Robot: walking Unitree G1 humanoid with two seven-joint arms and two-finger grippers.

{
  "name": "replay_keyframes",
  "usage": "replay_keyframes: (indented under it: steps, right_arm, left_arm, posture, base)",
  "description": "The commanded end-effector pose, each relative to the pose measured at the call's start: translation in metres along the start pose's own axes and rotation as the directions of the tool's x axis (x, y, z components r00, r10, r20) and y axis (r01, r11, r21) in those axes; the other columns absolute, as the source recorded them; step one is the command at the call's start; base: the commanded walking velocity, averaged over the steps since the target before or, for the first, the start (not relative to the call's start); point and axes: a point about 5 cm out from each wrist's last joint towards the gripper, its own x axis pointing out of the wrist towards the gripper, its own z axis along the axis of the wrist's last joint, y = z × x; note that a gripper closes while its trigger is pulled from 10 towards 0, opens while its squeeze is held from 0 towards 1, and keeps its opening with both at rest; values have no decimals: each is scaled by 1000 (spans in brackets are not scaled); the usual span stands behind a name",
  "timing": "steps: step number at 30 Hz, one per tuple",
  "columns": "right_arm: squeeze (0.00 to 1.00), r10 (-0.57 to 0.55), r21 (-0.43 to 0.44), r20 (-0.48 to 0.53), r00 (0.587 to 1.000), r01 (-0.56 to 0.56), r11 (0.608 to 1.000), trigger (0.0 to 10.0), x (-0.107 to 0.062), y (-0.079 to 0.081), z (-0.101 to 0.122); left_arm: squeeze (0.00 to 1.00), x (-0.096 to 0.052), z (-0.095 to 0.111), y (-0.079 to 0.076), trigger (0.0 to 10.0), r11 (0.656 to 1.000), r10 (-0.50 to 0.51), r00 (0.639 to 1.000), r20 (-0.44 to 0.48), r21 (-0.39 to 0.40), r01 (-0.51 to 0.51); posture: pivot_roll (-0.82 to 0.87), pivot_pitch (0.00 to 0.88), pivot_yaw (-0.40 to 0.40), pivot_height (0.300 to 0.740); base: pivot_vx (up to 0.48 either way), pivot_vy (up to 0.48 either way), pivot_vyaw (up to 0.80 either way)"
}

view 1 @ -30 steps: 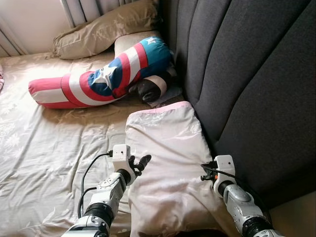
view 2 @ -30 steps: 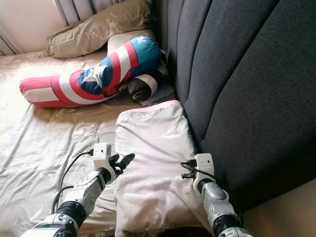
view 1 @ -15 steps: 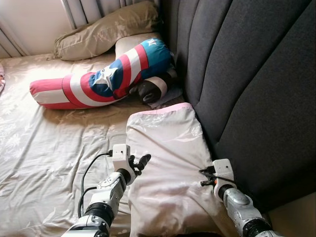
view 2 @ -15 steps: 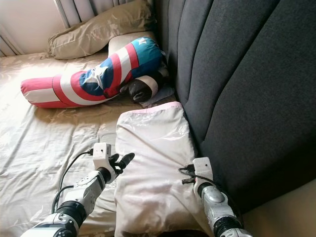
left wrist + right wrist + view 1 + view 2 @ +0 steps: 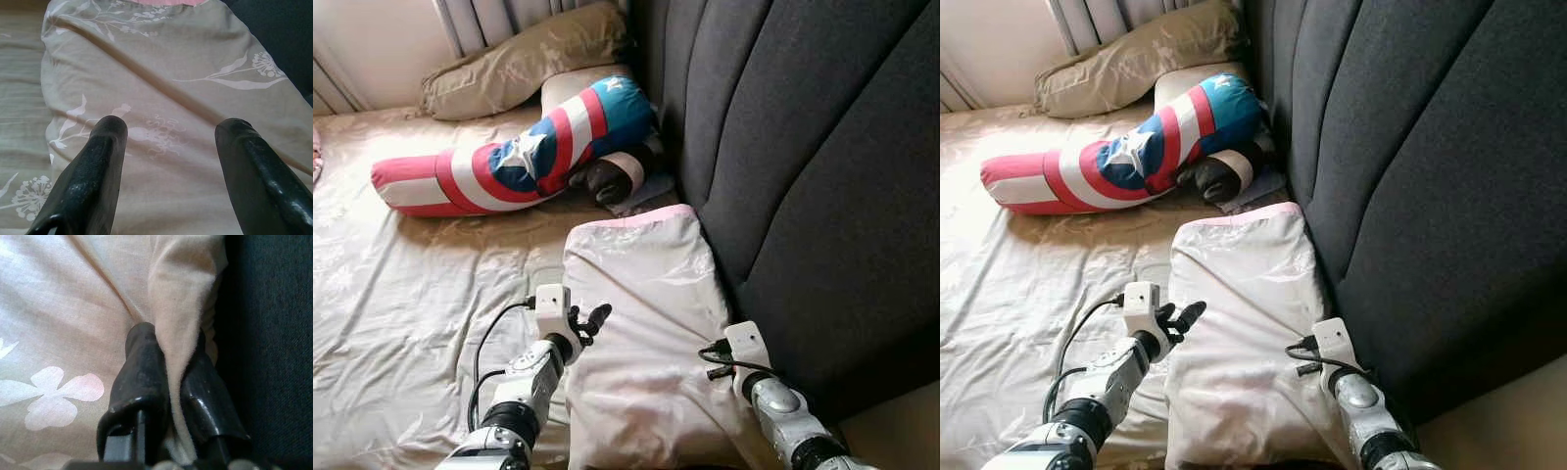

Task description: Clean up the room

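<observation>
While my right gripper (image 5: pixel 164 382) pinches a fold of the pale floral pillow (image 5: pixel 641 323) lying on the bed (image 5: pixel 391 294) against the dark padded headboard (image 5: pixel 803 166), my left gripper (image 5: pixel 171 142) hovers spread, ready to grab.

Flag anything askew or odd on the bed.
The pillow lies skewed, its edge bunched in the shut right tool beside the headboard. The left tool is open over it.
</observation>
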Motion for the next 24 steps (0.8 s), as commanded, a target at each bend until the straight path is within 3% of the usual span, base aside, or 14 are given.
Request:
replay_keyframes:
  steps: [1, 2, 7, 9, 11, 12, 13, 14, 17, 19, 20, 21, 24]
  right_arm:
    - [659, 29, -19, -36, 999, -30, 999, 10000, -1, 7, -8]
    - [1000, 24, -32, -34, 999, -25, 999, 10000, 0, 7, -7]
    - [1000, -3, -55, 20, 1000, 4, 998, 10000, 1, 2, 5]
    - [902, -26, -37, 81, 996, 29, 999, 10000, 2, -3, 16]
    - [902, -31, -30, 97, 995, 34, 999, 10000, 2, -4, 18]
    - [204, -51, -8, 158, 986, 53, 999, 10000, 2, -8, 29]
    - [204, -51, -8, 158, 986, 53, 999, 10000, 2, -8, 29]
    - [4, -60, 3, 186, 981, 61, 998, 10000, 2, -10, 34]
    - [0, -84, 64, 250, 965, 70, 995, 10000, 2, -14, 45]
    - [0, -139, 213, 326, 935, 70, 975, 10000, -1, -23, 56]
    - [0, -139, 213, 326, 935, 70, 975, 10000, -1, -23, 56]
    - [0, -163, 301, 353, 921, 53, 952, 10000, -3, -26, 58]
    - [0, -193, 385, 364, 911, 41, 922, 10000, -6, -29, 53]
  left_arm:
    - [0, 1, 6, 1, 10000, 1000, 9, 1000, 20, -2, -9]
    - [0, 1, 6, 1, 10000, 1000, 10, 1000, 21, -1, -10]
    - [0, 2, 9, 1, 10000, 1000, 19, 999, 34, -6, -19]
    - [0, 2, 10, 1, 10000, 1000, 19, 999, 44, -12, -18]
    - [0, 2, 10, 1, 10000, 1000, 19, 999, 46, -14, -18]
    - [0, 2, 11, 2, 10000, 999, 27, 998, 61, -27, -25]
    - [0, 2, 11, 2, 10000, 999, 27, 998, 61, -27, -25]
    - [0, 1, 11, 2, 10000, 999, 32, 997, 67, -34, -30]
    - [0, 1, 13, 3, 10000, 999, 46, 995, 88, -21, -45]
    - [0, -2, 15, 5, 10000, 994, 65, 990, 126, 84, -76]
    - [0, -2, 15, 5, 10000, 994, 65, 990, 126, 84, -76]
    - [0, -5, 15, 6, 10000, 982, 69, 986, 151, 164, -93]
    - [0, -11, 14, 11, 10000, 977, 99, 975, 201, 167, -134]
  posture:
    - [27, 136, 38, 740]
    - [27, 136, 43, 740]
    - [26, 136, 46, 740]
    - [23, 134, 46, 740]
    - [23, 134, 46, 740]
    - [22, 128, 48, 740]
    - [22, 128, 48, 740]
    - [19, 124, 48, 740]
    - [18, 118, 49, 740]
    - [18, 106, 49, 740]
    - [18, 106, 49, 740]
    - [12, 89, 50, 740]
    - [9, 78, 52, 740]
  base:
    - [0, 0, 0]
    - [0, 0, 0]
    - [0, 0, 0]
    - [0, 0, 0]
    - [0, 0, 0]
    - [0, 0, 0]
    - [0, 0, 0]
    - [0, 0, 0]
    - [0, 0, 0]
    - [0, 0, 0]
    - [0, 0, 0]
    - [0, 0, 0]
    - [0, 0, 0]
